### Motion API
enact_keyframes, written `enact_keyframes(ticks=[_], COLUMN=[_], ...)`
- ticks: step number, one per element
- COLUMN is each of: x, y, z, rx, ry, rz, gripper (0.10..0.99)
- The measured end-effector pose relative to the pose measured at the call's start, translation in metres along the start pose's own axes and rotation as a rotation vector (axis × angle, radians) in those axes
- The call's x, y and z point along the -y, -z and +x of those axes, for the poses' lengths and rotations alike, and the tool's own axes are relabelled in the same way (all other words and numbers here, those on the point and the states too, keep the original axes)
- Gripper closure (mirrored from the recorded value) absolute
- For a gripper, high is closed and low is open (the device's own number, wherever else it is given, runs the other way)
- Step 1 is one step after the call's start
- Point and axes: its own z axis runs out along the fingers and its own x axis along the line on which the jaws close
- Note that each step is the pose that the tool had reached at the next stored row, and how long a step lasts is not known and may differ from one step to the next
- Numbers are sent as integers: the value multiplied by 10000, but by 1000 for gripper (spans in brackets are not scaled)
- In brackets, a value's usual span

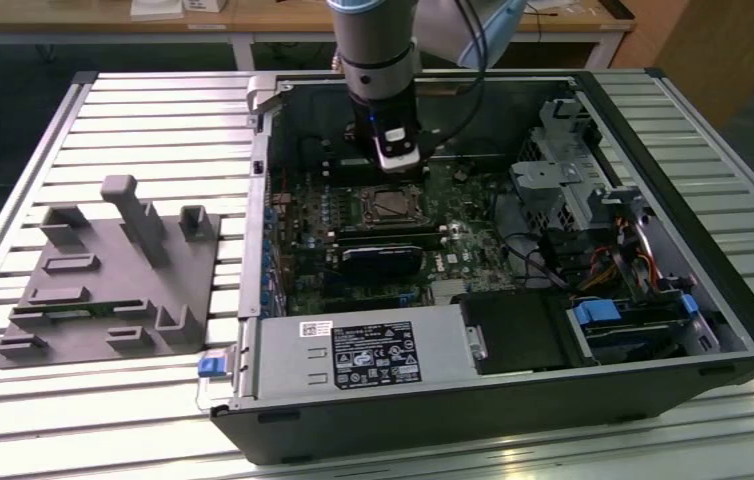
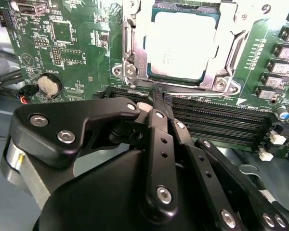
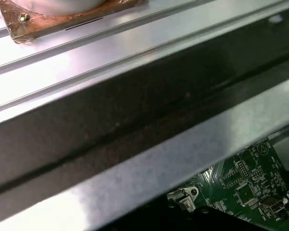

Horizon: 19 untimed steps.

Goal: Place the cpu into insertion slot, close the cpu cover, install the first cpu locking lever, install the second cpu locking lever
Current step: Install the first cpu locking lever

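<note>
An open computer case [image 1: 511,425] lies on its side on a slatted metal table [image 1: 150,110], and the arm [image 1: 374,50] reaches down into it from above. In the exterior view the gripper [image 1: 400,168] hangs over the green motherboard [image 1: 464,250], close to the insertion slot [image 1: 365,206] and on its far side. The second wrist view shows the gripper [image 2: 161,98] from behind: its jaws are drawn narrow, the black fingertips pressed together with nothing visible between them, and they hold nothing. In that view the tips stand in front of the long black memory slots [image 2: 216,118] that run just beside the socket. The cpu [image 2: 178,45] sits in the socket with its pale metal top facing up, and the cpu cover [image 2: 135,60] lies flat around it, its silvery frame bordering the chip on the sides that show. Whether the locking levers are latched cannot be told. A round coin battery [image 2: 50,85] sits on the board apart from the socket. At the near end of the case is a power supply [image 1: 350,355] with a dark label. On the table at the exterior view's left, right beside the case, stands a grey fixture [image 1: 110,270] with upright pegs. The first wrist view shows table slats, a copper-coloured plate [image 3: 62,19] and a corner of the board.
</note>
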Motion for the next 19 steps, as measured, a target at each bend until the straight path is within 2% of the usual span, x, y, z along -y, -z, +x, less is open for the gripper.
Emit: enact_keyframes(ticks=[11, 19], x=[17, 17], y=[-49, -56], z=[21, 23], rx=[291, 293], ry=[-371, -419], rz=[53, 37], gripper=[980, 980])
